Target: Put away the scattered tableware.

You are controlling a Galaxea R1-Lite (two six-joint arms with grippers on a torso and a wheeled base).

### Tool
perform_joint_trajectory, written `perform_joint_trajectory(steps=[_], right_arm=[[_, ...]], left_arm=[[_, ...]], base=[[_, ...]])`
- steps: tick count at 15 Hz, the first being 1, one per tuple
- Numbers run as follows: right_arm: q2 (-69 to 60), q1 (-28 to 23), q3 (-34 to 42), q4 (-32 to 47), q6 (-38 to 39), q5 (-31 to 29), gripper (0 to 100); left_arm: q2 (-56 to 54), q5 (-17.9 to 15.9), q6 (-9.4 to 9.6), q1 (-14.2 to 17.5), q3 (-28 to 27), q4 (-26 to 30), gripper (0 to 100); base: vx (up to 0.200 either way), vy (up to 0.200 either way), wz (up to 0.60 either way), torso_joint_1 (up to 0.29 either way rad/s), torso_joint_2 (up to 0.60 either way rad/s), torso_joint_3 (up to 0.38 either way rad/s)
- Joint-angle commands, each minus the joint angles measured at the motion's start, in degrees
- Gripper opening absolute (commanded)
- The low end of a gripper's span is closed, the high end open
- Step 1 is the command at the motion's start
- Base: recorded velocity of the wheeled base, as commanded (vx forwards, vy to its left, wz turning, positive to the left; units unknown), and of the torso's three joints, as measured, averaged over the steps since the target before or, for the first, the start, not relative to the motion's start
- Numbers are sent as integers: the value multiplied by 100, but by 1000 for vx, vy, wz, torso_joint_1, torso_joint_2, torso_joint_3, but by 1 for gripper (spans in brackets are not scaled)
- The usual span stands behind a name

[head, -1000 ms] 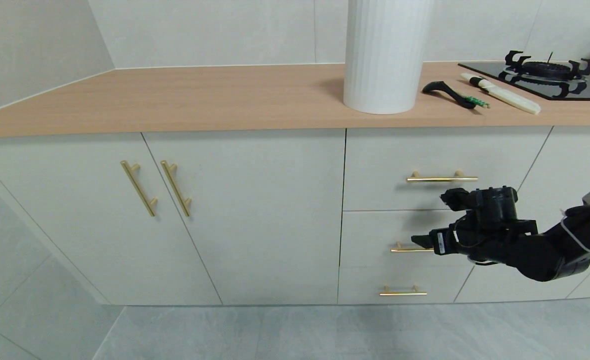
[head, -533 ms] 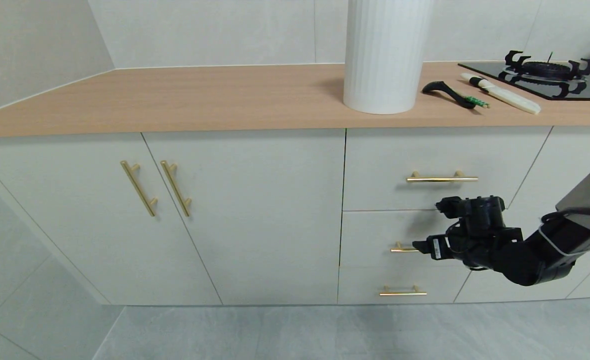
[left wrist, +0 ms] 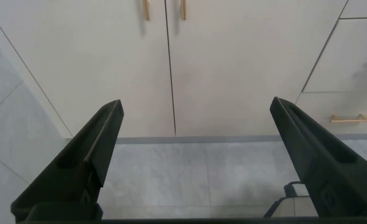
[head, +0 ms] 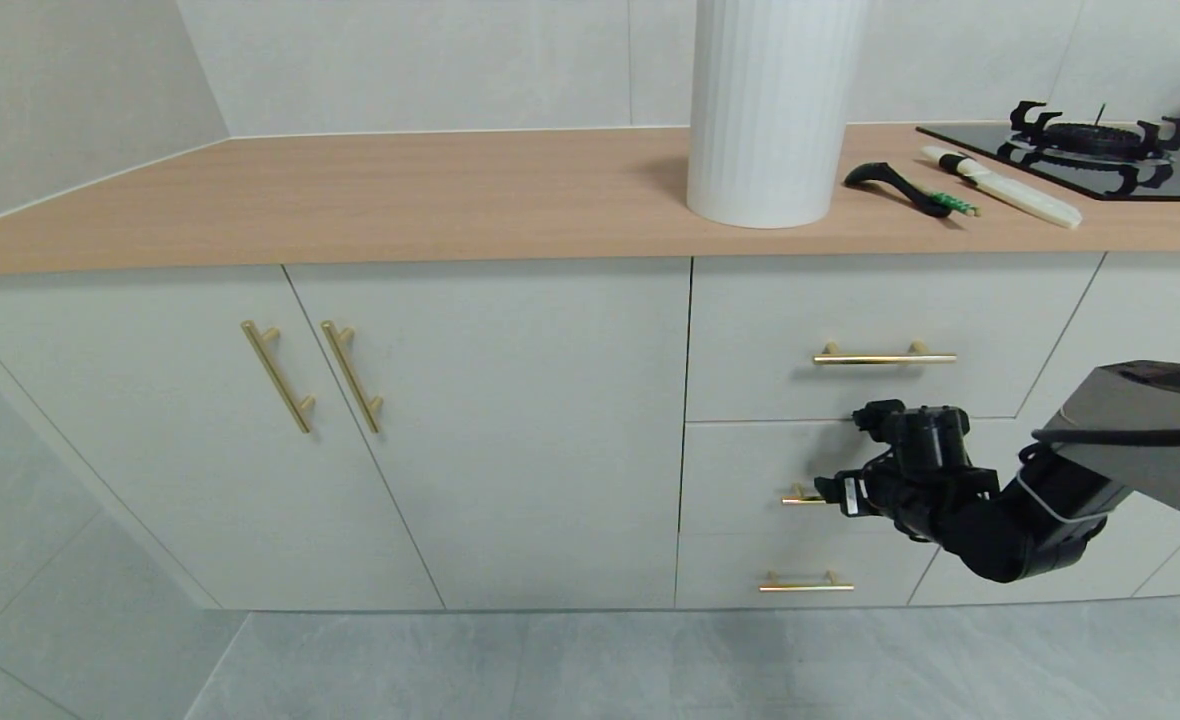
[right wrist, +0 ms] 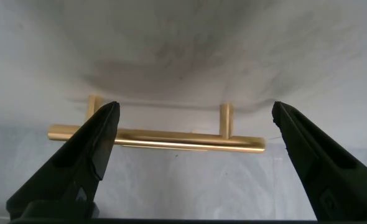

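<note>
Black utensil (head: 908, 189) beside cream knife (head: 1006, 188)

No readable text, number or sign turns up on the cabinet fronts, the tabletop or the things lying on it. One small white sticker (head: 855, 493) sits on the side of the right tool (head: 828, 488), just by the middle drawer handle (head: 796, 498). Its print is too small to make out.
</note>
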Motion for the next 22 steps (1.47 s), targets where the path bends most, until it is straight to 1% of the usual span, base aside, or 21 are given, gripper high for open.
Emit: perform_joint_trajectory(steps=[1,20,22], right_arm=[[87,4,-11,0,3,-1,100],[166,-5,59,149,-58,-1,100],[61,-14,200,149,-234,-1,100]], left_arm=[[9,-4,2,0,7,-1,100],[9,4,2,0,7,-1,100],[9,4,2,0,7,-1,100]], base=[[0,0,0,0,0,0],[0,0,0,0,0,0],[0,0,0,0,0,0]])
